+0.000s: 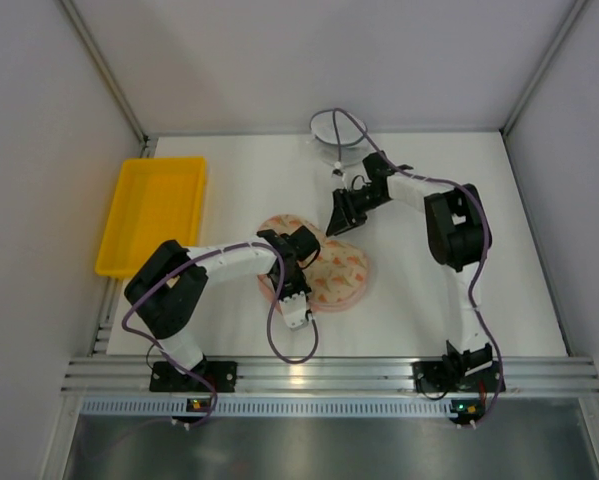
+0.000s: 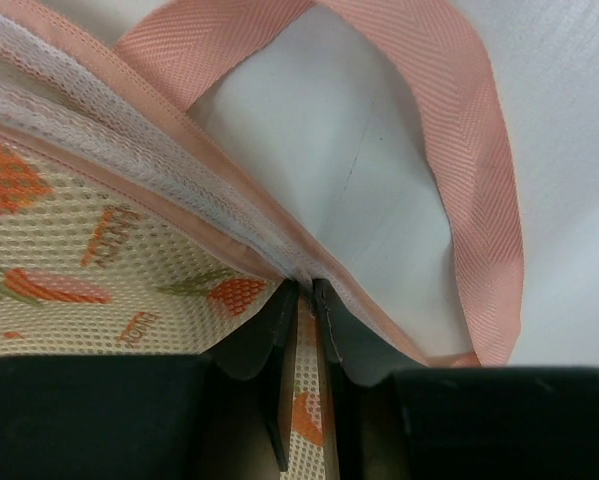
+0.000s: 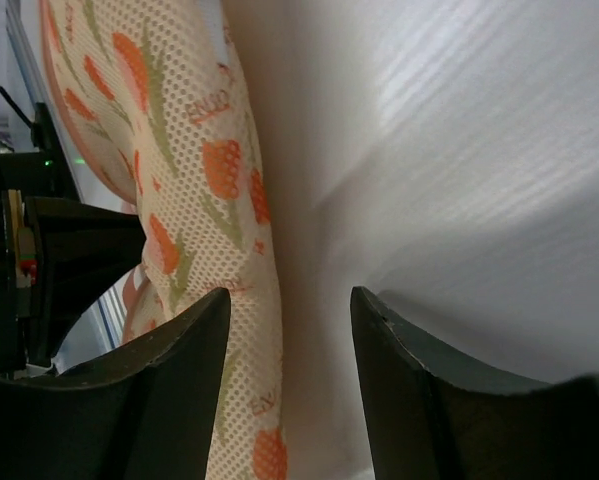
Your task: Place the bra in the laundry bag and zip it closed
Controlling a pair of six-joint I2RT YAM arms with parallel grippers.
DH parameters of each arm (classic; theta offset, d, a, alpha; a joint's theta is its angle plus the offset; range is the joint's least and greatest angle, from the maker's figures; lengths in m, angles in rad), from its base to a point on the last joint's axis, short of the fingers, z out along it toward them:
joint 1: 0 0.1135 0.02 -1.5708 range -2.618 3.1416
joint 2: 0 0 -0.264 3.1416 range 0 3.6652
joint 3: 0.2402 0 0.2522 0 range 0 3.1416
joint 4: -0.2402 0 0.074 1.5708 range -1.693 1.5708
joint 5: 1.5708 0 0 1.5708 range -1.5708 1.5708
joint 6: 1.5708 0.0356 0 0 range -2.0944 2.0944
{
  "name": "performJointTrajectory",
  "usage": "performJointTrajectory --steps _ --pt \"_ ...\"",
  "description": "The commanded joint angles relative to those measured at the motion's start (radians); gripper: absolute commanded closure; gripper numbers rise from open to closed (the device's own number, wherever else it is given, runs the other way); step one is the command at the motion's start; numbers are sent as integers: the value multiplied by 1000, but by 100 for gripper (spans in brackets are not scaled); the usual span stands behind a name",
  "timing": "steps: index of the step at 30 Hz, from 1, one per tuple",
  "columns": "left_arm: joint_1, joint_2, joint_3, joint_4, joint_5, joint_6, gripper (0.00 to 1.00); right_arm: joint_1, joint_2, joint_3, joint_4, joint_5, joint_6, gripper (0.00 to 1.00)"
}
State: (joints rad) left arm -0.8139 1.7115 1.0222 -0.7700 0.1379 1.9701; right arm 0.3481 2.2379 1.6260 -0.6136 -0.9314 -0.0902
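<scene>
The laundry bag [image 1: 341, 275], a cream pouch with orange print and pink edging, lies mid-table. My left gripper [image 1: 282, 283] is over its left side. In the left wrist view the left gripper [image 2: 304, 286] is shut on the bag's pink zip edge, with printed mesh [image 2: 69, 260] to the left and a pink strap loop [image 2: 479, 180] on the table beyond. My right gripper [image 1: 336, 225] is at the bag's far edge. In the right wrist view it [image 3: 287, 300] is open, with the bag's rounded edge [image 3: 179, 160] by its left finger. The bra is not in view.
A yellow plastic tray [image 1: 154, 210] stands at the table's left edge. A clear round bowl [image 1: 337, 130] sits at the back middle, just behind the right arm's wrist. White walls close in the table on three sides.
</scene>
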Motion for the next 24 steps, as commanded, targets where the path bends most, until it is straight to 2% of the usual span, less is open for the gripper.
performJointTrajectory --steps 1,6,9,10,11,16,20,22,24 --pt "9 30 -50 -8 45 582 81 46 12 15 41 -66 1 48" --pt "9 20 -69 12 46 578 79 65 23 0 28 -103 -8 52" --pt "9 13 -91 37 39 567 77 78 31 -9 31 -118 -8 74" --pt "9 11 -97 60 34 563 77 77 29 -12 40 -122 4 92" --pt "9 7 -100 72 29 541 75 77 25 -24 49 -122 9 99" --pt "9 -22 -64 104 28 412 71 45 -61 -106 173 -90 84 100" --pt "10 -70 -5 104 40 238 69 -12 -141 -215 288 -43 207 100" --pt "10 -111 18 106 51 188 47 -40 -187 -247 322 -27 243 100" --pt "10 -139 30 103 54 121 45 -66 -222 -291 357 -4 267 100"
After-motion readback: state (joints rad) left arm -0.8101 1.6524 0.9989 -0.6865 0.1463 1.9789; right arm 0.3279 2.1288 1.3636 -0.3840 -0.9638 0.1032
